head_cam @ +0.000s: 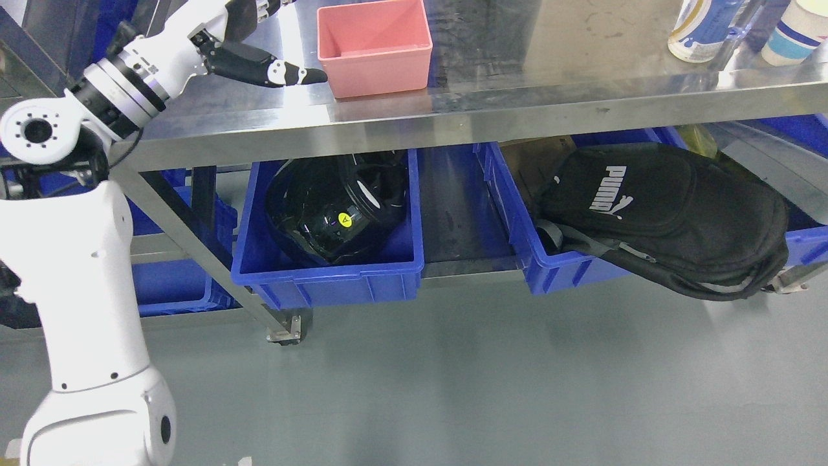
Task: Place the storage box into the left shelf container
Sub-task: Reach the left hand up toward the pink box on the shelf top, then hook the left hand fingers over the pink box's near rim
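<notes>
An empty pink plastic storage box [375,46] sits on the steel tabletop [550,52] at twelve o'clock. The white left hand [249,45], fingers [291,73] outstretched and apart, touches its left wall. A blue plastic shelf container [330,275] holding a black helmet [333,210] lies below.

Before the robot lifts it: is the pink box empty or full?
Empty as far as visible: the pink box stands upright on the table, and its inside shows only bare pink walls.

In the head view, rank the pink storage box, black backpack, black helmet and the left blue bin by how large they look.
1. black backpack
2. left blue bin, close to the backpack
3. black helmet
4. pink storage box, though it sits nearer to the camera, so this is unsure
</notes>
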Motion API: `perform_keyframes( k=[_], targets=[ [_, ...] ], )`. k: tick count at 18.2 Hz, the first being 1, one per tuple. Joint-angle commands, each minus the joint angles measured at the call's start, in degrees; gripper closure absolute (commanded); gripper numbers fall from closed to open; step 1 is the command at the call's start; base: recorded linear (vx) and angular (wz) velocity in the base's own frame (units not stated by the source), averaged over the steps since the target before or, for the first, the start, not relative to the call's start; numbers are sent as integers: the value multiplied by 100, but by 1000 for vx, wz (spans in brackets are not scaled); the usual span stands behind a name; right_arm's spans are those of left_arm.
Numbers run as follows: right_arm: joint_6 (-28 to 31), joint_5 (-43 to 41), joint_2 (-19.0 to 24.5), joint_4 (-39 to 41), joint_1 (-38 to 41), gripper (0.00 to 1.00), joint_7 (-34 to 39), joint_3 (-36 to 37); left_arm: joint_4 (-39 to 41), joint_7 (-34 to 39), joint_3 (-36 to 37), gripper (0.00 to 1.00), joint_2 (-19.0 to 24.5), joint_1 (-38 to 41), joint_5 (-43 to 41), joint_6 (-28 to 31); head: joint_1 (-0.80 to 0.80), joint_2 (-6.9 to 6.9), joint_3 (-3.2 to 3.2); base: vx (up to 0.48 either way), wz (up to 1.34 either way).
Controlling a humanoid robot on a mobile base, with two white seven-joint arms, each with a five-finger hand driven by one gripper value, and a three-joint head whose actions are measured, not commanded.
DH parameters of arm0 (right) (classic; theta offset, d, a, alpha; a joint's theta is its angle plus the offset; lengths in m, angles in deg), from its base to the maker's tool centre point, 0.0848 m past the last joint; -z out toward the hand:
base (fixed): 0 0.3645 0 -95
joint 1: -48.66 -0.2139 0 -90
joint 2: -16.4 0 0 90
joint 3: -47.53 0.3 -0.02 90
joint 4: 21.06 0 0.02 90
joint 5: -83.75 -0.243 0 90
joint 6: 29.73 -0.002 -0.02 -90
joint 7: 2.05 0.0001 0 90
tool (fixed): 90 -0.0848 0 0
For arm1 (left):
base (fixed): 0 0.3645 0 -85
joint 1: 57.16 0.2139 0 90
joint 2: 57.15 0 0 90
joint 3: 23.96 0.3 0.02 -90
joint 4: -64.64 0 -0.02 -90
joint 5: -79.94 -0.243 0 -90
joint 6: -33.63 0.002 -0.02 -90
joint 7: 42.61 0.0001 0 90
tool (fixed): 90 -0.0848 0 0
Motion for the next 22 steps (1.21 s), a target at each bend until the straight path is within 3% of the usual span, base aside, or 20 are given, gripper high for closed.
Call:
perform_keyframes(
  k=[1, 5, 8, 22],
  targets=[
    [-2, 0, -100, 100, -106, 1, -4, 0, -1429, -533, 912, 1, 602, -1078, -992, 4, 0, 0, 0, 0, 0],
    [-2, 0, -100, 100, -106, 1, -4, 0, -1835, -568, 1818, 1, 366, -1457, -957, 13, 0, 0, 0, 0, 0],
    [-2, 0, -100, 100, -106, 1, -4, 0, -2177, -665, 1986, 1, -22, -1527, -1115, 13, 0, 0, 0, 0, 0],
    [-2, 0, -100, 100, -106, 1, -4, 0, -4047, -595, 2119, 2, -977, -2152, -2845, -5, 0, 0, 0, 0, 0]
  ],
)
